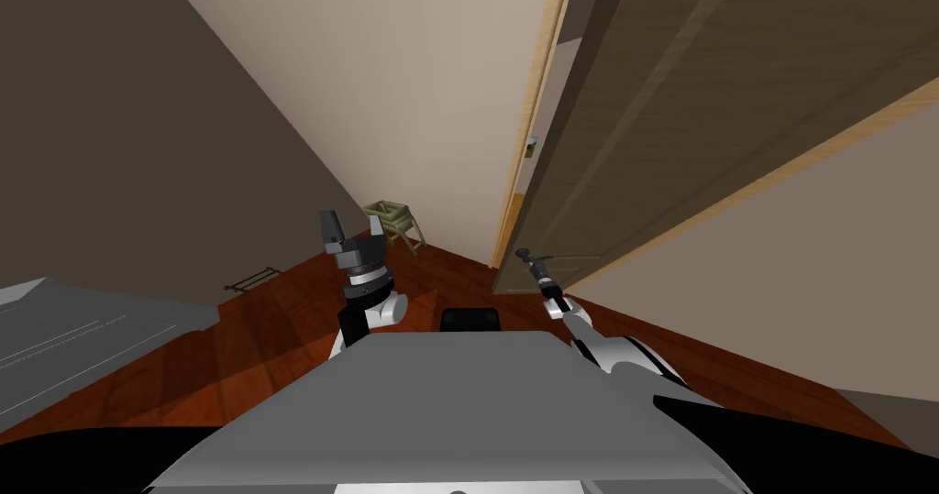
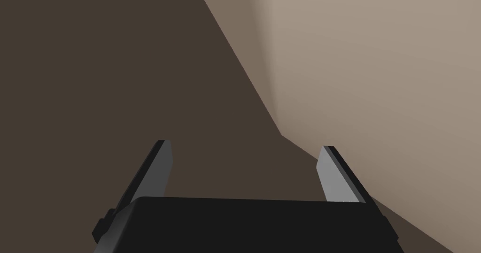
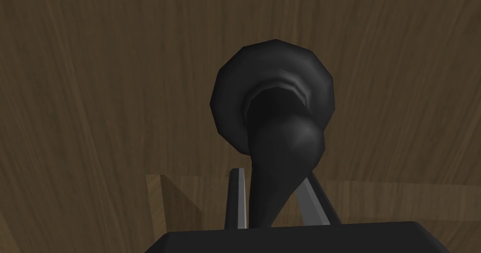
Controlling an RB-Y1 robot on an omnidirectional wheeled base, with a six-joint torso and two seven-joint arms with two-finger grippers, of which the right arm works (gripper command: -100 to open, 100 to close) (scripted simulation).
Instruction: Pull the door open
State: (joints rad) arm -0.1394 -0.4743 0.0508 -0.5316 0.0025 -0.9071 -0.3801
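A dark brown wooden door [image 1: 697, 104] stands ajar in a light wood frame [image 1: 536, 113], its free edge swung toward me. My right gripper [image 1: 529, 257] is at its lower edge in the head view. In the right wrist view the black lever handle [image 3: 277, 170] on its round black rose [image 3: 272, 90] runs down between the fingers [image 3: 237, 198] of my right gripper [image 3: 272, 203], which is shut on it. The wood-grained door face [image 3: 94, 100] lies behind. My left gripper [image 1: 351, 227] is raised left of the door and stands open with nothing between its fingers [image 2: 159, 170].
A beige wall [image 1: 413, 85] runs left of the frame, with a small olive stool [image 1: 396, 220] at its foot. The floor [image 1: 275, 333] is reddish wood. A low black rack [image 1: 249, 279] and a grey surface [image 1: 73, 342] lie to the left.
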